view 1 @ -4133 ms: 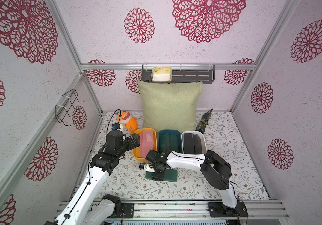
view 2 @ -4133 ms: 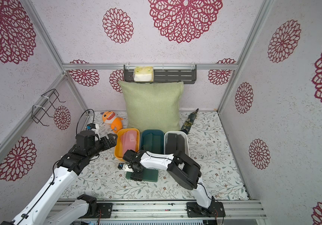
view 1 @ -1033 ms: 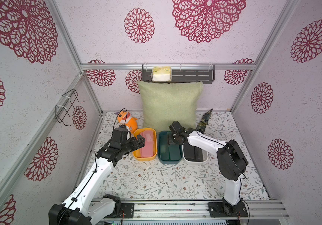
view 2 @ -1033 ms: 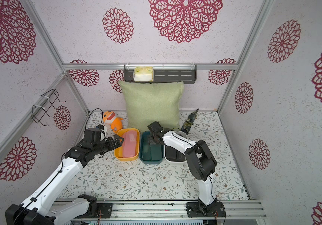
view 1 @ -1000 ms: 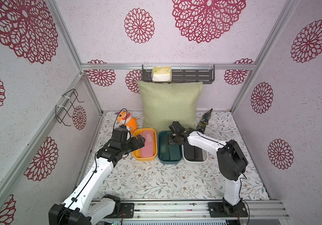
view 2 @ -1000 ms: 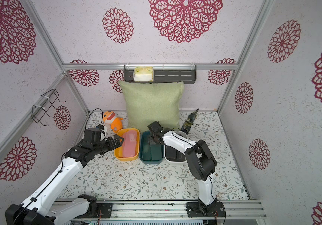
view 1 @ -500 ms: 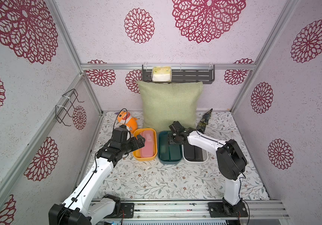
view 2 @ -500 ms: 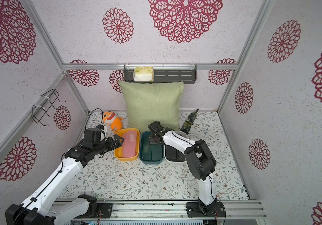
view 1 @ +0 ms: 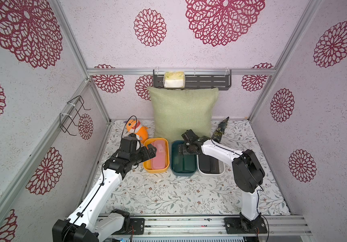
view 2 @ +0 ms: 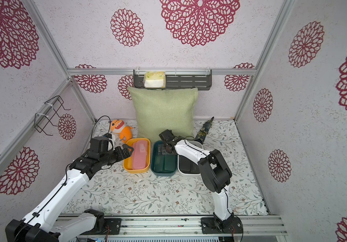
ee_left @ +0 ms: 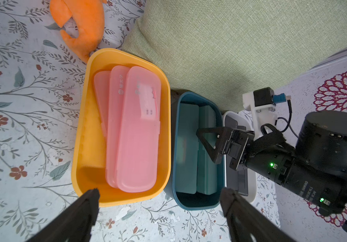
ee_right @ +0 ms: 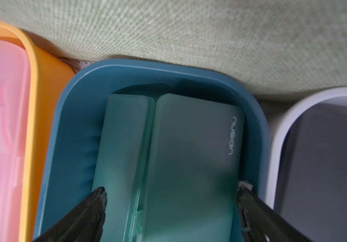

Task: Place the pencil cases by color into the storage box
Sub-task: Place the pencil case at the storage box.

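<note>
Three tubs stand in a row before the pillow. The yellow tub [view 1: 146, 167] [ee_left: 78, 146] holds three pink pencil cases [ee_left: 134, 130] [view 1: 159, 156]. Two green pencil cases [ee_right: 193, 136] [ee_left: 187, 146] lie side by side in the teal tub [view 1: 184, 172] [ee_right: 67, 109]. Black pencil cases [view 1: 209, 163] [ee_left: 236, 178] fill the white tub [view 1: 211, 172]. My right gripper [view 1: 184, 150] [view 2: 163, 149] [ee_right: 171, 187] hangs open over the teal tub's far end, its fingers straddling a green case without gripping it. My left gripper [view 1: 150, 152] [view 2: 127, 151] [ee_left: 160, 190] is open and empty beside the yellow tub.
A green pillow [view 1: 183, 113] leans on the back wall right behind the tubs. An orange plush toy [view 1: 137, 131] lies at the back left and a folded umbrella [view 1: 220, 130] at the back right. A wall shelf [view 1: 191, 80] hangs above the pillow.
The right gripper's jaws have spread wider and let go of the green case, which now rests in the teal tub. The left arm has shifted slightly.
</note>
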`<action>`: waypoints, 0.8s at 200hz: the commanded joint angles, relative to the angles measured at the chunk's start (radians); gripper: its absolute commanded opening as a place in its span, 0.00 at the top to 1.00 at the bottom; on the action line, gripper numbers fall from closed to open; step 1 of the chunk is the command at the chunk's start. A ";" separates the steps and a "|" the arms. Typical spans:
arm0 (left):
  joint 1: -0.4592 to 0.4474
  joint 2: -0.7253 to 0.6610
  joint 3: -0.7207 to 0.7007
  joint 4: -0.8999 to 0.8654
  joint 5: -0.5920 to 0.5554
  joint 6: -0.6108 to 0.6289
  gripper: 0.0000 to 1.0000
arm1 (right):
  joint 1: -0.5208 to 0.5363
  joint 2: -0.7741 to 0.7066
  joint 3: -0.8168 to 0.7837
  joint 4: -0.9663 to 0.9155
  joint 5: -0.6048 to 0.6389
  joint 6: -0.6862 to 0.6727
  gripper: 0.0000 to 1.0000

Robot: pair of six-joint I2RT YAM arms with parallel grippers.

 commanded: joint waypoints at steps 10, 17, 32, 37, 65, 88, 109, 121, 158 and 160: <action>0.010 -0.001 0.022 0.010 0.001 0.017 0.03 | -0.013 -0.013 0.041 -0.042 0.052 -0.025 0.01; 0.011 -0.002 0.022 0.010 0.000 0.018 0.03 | -0.013 -0.016 0.043 -0.042 0.052 -0.029 0.01; 0.011 -0.004 0.022 0.009 -0.001 0.020 0.03 | -0.013 -0.021 0.052 -0.039 0.048 -0.032 0.01; 0.011 -0.004 0.022 0.007 -0.003 0.019 0.03 | -0.013 -0.024 0.057 -0.039 0.045 -0.034 0.01; 0.011 -0.007 0.026 -0.002 -0.018 0.027 0.03 | -0.012 -0.044 0.080 -0.037 0.036 -0.048 0.01; 0.015 -0.014 0.029 -0.011 -0.055 0.048 0.03 | -0.009 -0.084 0.083 -0.018 0.014 -0.069 0.01; 0.030 -0.028 0.017 -0.001 -0.109 0.058 0.03 | -0.006 -0.159 0.039 0.049 -0.003 -0.123 0.01; 0.040 -0.051 -0.007 0.031 -0.146 0.055 0.03 | -0.006 -0.219 -0.018 0.108 0.002 -0.159 0.01; 0.061 -0.162 -0.095 0.159 -0.348 0.056 0.03 | -0.009 -0.488 -0.345 0.414 0.174 -0.318 0.01; 0.063 -0.168 -0.097 0.160 -0.365 0.056 0.03 | -0.009 -0.508 -0.368 0.434 0.191 -0.332 0.01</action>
